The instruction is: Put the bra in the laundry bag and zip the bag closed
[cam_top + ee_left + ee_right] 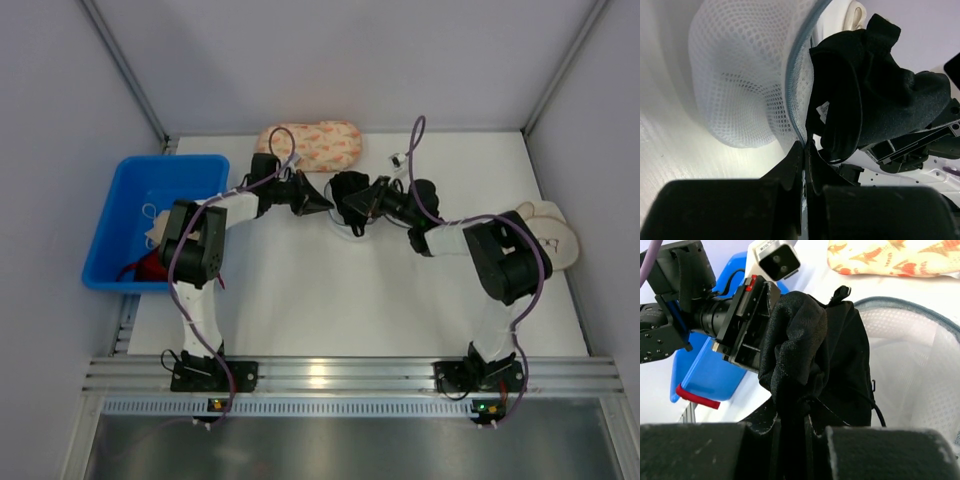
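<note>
left gripper (804,152) pinches the rim of the laundry bag (920,370), right gripper (792,407) clamps the bra (810,340) over the bag's mouth, where bunched cloth may snag and spill outside.

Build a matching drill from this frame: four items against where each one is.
Things
1. black bra
2. mesh laundry bag
3. blue bin
4. peach patterned pouch

Places
A. at the far edge of the table, near the middle
B. clamped in the right gripper
C. at the table's left side
D. zipper rim pinched by the left gripper

Pairs: 1-B, 2-D, 3-C, 4-A
</note>
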Available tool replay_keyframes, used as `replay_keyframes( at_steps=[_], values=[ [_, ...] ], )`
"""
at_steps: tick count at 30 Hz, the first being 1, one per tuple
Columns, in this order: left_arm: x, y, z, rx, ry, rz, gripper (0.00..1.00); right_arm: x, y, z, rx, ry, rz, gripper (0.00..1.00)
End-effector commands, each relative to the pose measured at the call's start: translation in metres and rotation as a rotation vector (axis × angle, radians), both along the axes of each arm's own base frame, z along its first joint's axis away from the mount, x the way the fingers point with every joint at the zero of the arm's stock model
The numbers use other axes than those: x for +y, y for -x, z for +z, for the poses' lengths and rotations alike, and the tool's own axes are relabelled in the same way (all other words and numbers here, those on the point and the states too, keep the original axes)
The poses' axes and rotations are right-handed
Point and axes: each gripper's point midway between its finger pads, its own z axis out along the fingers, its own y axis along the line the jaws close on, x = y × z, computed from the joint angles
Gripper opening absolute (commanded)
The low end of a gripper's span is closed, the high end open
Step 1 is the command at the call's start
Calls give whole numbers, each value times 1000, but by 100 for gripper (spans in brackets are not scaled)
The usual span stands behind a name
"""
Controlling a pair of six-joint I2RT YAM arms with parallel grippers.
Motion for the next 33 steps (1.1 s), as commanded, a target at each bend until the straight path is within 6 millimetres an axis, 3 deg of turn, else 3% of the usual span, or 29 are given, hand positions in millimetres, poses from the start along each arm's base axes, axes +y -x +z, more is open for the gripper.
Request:
replay_keyframes(
  at_steps=[1,5,8,10,14,16,24,26,30,33],
  values=[
    [-1,12,31,-66,60,-37,0,11,-9,32,-167,-51,-25,0],
    [2,21,29,-49,61,-45,0,10,-23,44,-174,-68,-81,0],
    [1,23,31,-45,71,-54,0,14,-26,37,-168,-52,-91,0],
    [0,23,34,-46,79,-62,0,18,-26,21,-154,-16,-94,0],
    [0,23,43,-55,104,-69,0,39,-8,-15,-199,130,-24,0],
    [1,23,51,-64,118,-72,0,38,1,-32,-180,192,-5,0],
    [6,8,92,-162,142,-65,0,25,26,-35,-332,400,104,0],
    [11,5,94,-179,130,-61,0,22,31,-34,-383,442,142,0],
    [19,-7,105,-250,94,-63,0,23,56,-53,-404,533,315,0],
    [20,-10,111,-281,74,-79,0,25,61,-61,-462,631,399,0]
  ],
)
